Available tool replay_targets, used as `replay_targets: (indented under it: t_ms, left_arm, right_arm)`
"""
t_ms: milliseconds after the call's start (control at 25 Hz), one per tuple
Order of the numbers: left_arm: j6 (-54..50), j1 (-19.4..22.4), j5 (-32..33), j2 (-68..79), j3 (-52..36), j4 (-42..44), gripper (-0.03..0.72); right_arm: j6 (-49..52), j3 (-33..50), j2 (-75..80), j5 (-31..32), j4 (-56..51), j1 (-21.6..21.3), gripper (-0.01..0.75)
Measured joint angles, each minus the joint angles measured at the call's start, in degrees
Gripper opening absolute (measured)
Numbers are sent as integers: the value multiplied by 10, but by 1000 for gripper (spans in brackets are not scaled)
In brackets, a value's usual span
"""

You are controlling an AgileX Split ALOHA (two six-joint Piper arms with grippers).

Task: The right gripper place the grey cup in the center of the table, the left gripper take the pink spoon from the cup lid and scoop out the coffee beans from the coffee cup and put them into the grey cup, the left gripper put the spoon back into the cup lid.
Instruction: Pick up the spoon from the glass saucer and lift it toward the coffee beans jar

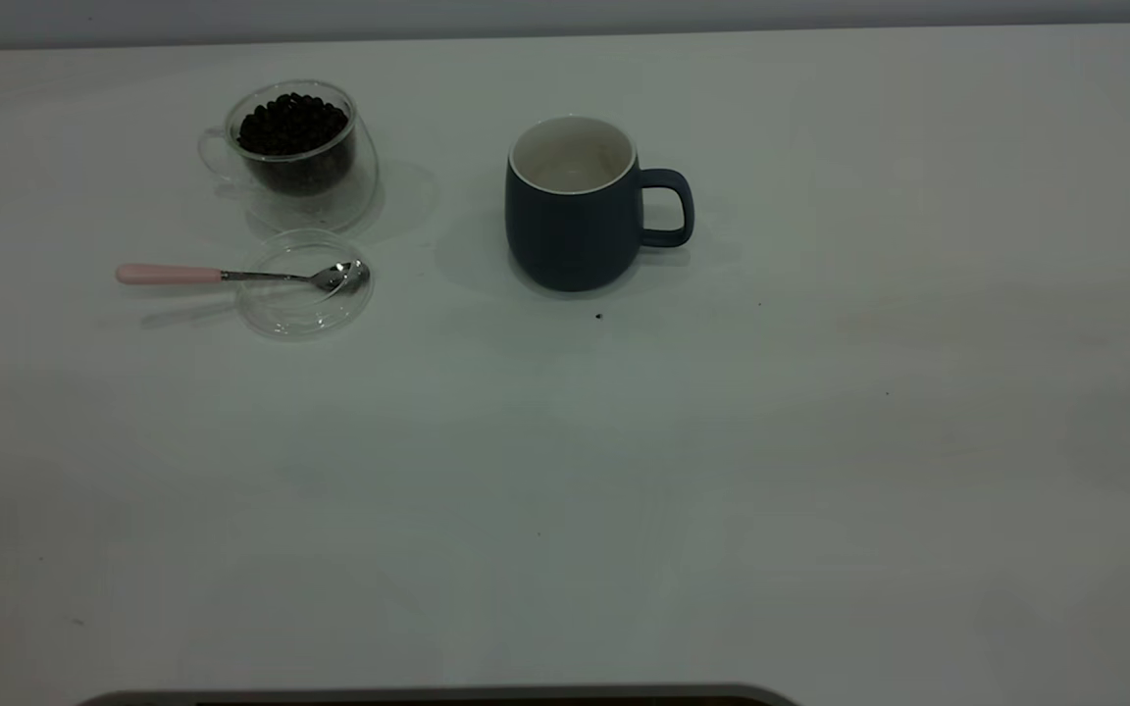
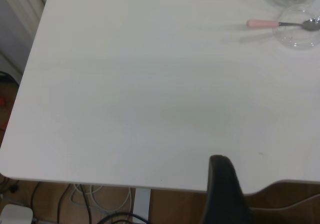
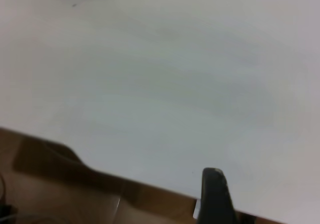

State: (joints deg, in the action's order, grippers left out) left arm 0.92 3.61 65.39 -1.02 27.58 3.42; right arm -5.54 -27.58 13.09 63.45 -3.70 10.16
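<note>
Nearest, both grippers sit off the surface [image 1: 820,490], fingers' spread impossible to tell, while at upper left the pink spoon [image 1: 231,276] rests bowl-in-lid [image 1: 305,284] before the bean cup [image 1: 295,147], grey cup [image 1: 575,206] upper-centre for easy scooping.

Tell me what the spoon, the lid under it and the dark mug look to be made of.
Spoon: shiny metal bowl and stem with bright glints; matte pink handle, maybe plastic or ceramic.
Lid: clear and see-through with rim highlights, glass or clear plastic.
Mug: opaque, matte dark outside and pale glossy inside, likely glazed ceramic.
</note>
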Motion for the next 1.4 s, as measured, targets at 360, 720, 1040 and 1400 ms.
replay_targets:
  t_ms: [360, 720, 1040, 1400]
  left_arm:
    - [0, 0, 0, 0, 0, 0, 536]
    - [0, 0, 0, 0, 0, 0, 536]
    - [0, 0, 0, 0, 0, 0, 536]
    - [0, 0, 0, 0, 0, 0, 536]
  right_arm:
    - [2, 3, -113, 4, -1, 18, 551]
    - [2, 3, -134, 8, -1, 24, 551]
    - [14, 3, -135, 8, -12, 24, 551]
    - [14, 3, -135, 8, -16, -34, 551]
